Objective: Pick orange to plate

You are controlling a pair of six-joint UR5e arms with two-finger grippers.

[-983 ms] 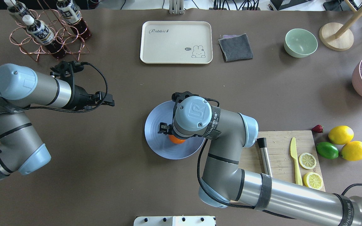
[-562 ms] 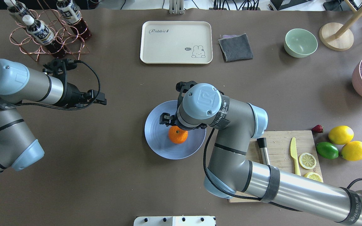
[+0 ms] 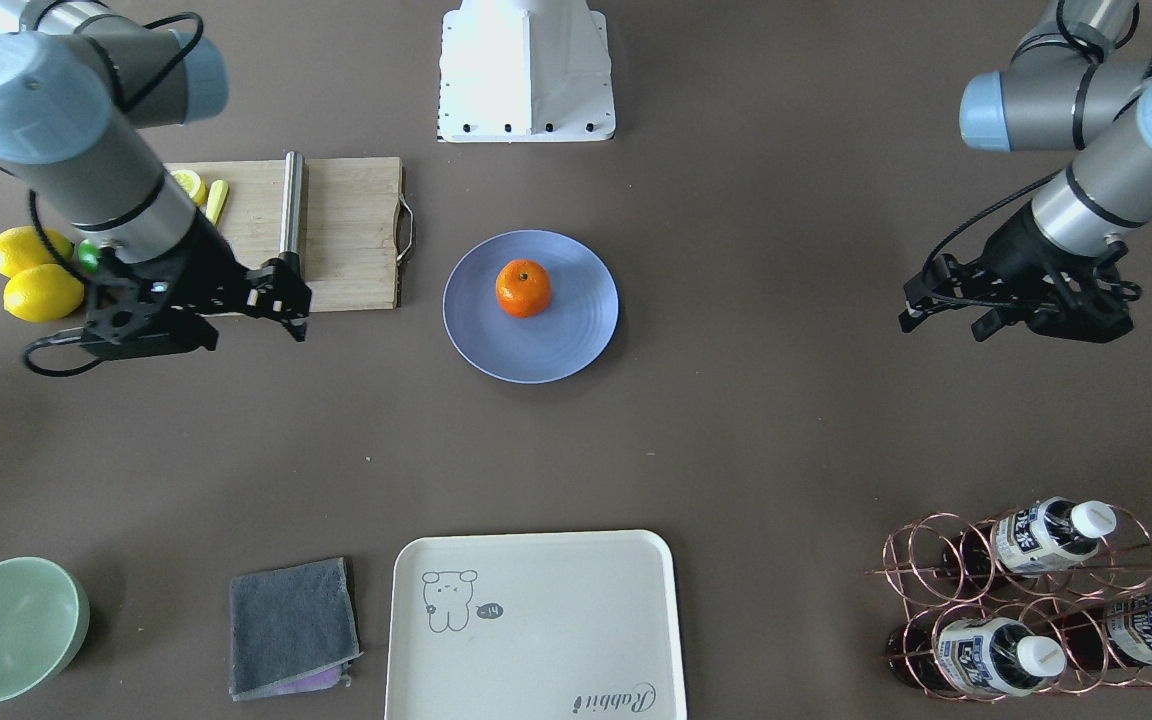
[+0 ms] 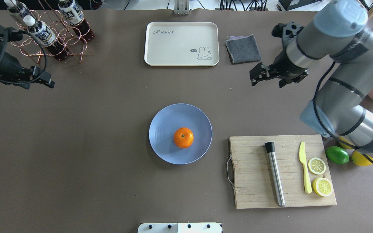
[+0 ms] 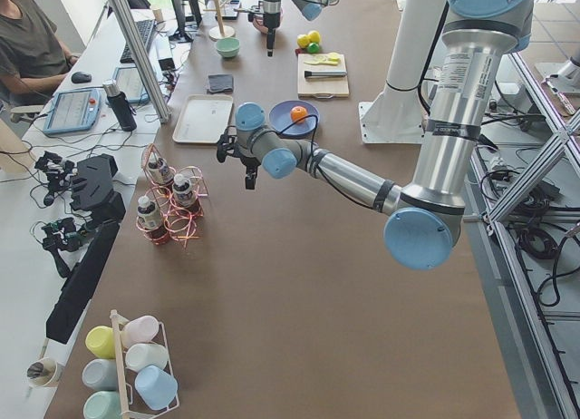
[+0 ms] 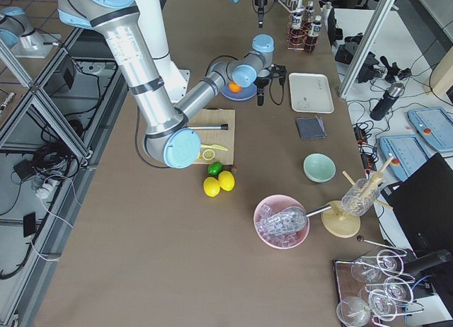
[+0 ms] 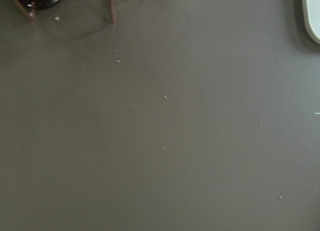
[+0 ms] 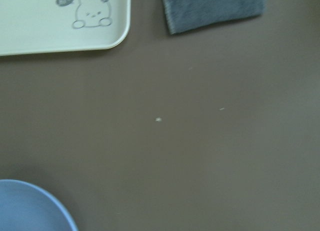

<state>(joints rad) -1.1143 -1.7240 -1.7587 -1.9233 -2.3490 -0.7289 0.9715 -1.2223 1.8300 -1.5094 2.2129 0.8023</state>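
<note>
At the middle of the table (image 4: 76, 145), the orange (image 4: 183, 137) sat on the plate (image 4: 163, 129), slightly right of its centre in the overhead view, dark stem dimple facing up. Nothing touched it. The right gripper (image 4: 267, 81) hung in the upper right of that frame, well apart from the plate and near a grey cloth (image 4: 243, 48), jaws apart and holding nothing. The left gripper (image 3: 941, 325) hovered at the right edge of the front-facing view, higher in the frame than the bottle rack (image 3: 1026, 590), jaws likewise parted and empty. A cutting board (image 4: 254, 174) lay at the overhead frame's lower right, beside the plate, carrying a steel rod (image 4: 275, 178), a yellow knife (image 4: 304, 168) and two lemon slices (image 4: 317, 165). A cream tray (image 4: 180, 43) lay at top centre.
</note>
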